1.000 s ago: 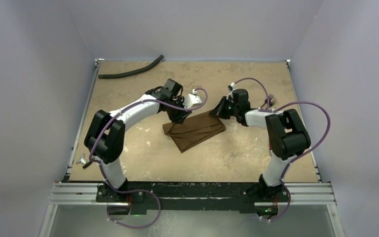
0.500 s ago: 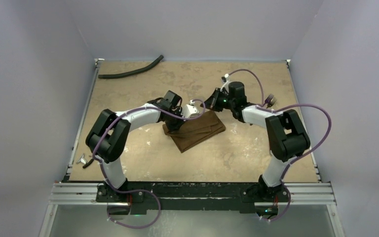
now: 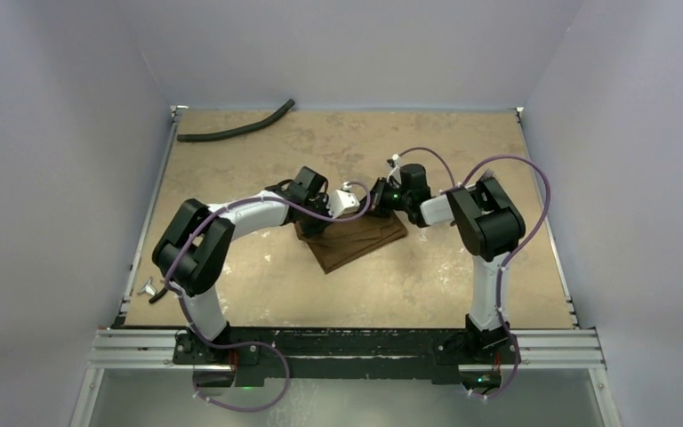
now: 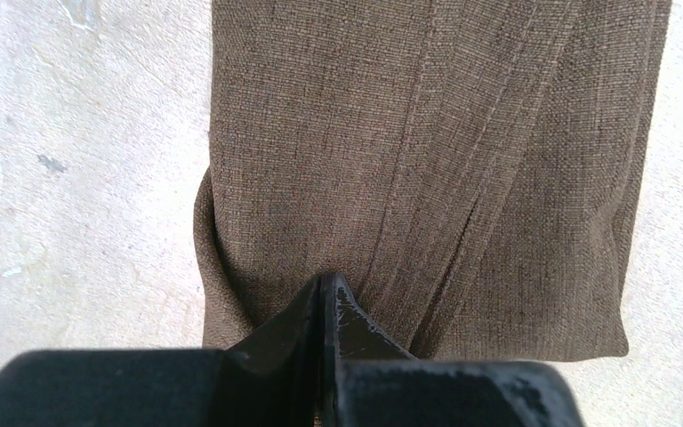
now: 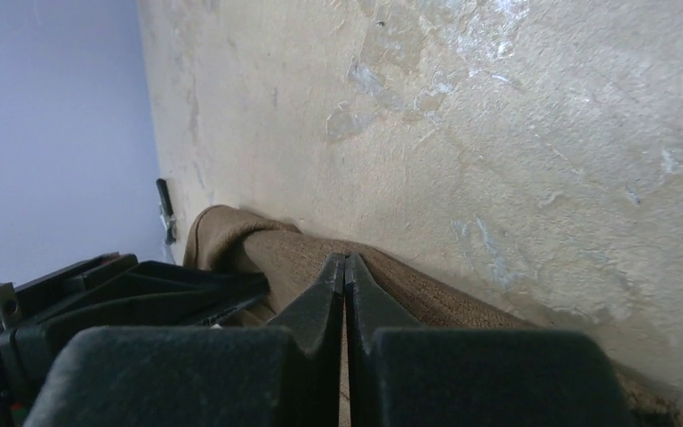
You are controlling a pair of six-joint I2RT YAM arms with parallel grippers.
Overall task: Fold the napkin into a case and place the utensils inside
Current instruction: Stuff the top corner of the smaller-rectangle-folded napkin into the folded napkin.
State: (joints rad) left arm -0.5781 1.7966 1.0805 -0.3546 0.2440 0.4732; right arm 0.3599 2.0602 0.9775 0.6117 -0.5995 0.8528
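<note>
The left gripper (image 4: 325, 289), fingers pressed together, touches the folded napkin (image 4: 427, 160) at one end (stitched hems visible); the right gripper (image 5: 345, 267), also closed, sits at its far edge.

The napkin (image 4: 427, 160) is cut off by the left wrist view's top edge.

Pale lavender walls (image 3: 53, 133) box me in on three sides; tabletop (image 3: 382, 285) mottled tan, scuffed white in patches; black hose (image 3: 231, 131) lying near its far left corner; aluminium rail (image 3: 356, 349) along near edge.
</note>
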